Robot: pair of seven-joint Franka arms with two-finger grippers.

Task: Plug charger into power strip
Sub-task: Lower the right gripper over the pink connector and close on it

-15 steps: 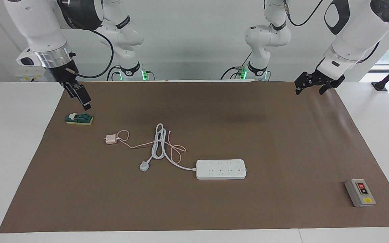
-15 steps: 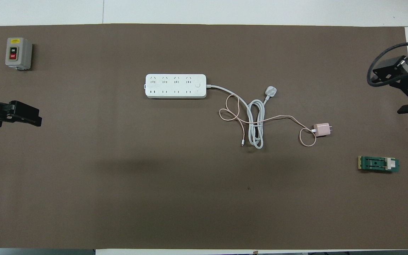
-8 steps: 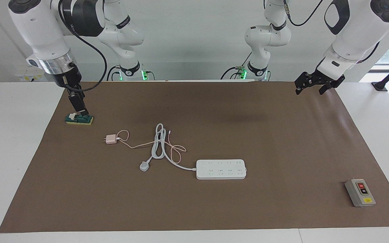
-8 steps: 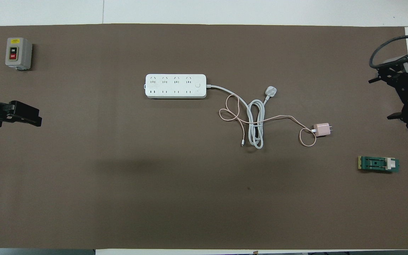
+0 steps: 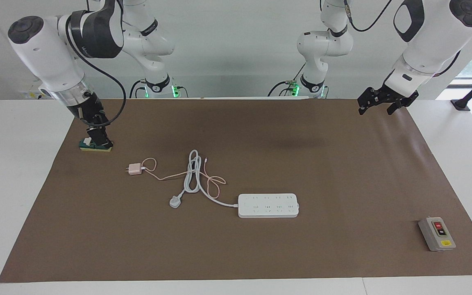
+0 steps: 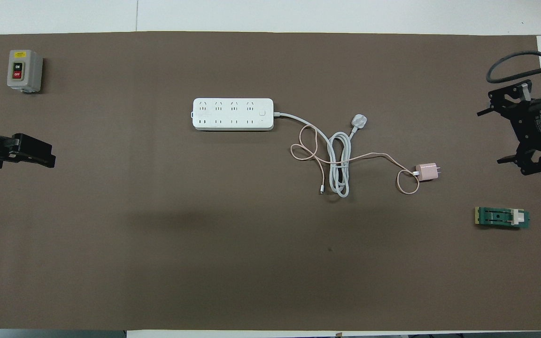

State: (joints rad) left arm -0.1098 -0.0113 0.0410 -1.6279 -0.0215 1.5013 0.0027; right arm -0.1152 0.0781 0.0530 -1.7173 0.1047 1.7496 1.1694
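So the charger (image 5: 134,169) lies loose on the brown mat (image 5: 342,172), toward the right arm's end, its thin pink cable (image 5: 203,174) looping across the coiled white cord (image 5: 193,176) of the power strip (image 5: 268,205), which sits a little farther from the robots, near the table's middle. Nothing is plugged in; the strip's own three-pin plug (image 5: 175,201) rests between the two.

What has changed over the last second is the right arm: it has swung round and lowered, so the right gripper (image 6: 505,124), empty with jaws spread wide, now hangs above the mat's edge near the green-and-yellow block (image 6: 502,218) (not the charger yet). I'd judge this as the start of the reach.

The left gripper (image 5: 377,103) waits, open and empty, at its own end; the grey switch box (image 5: 436,234) sits untouched.
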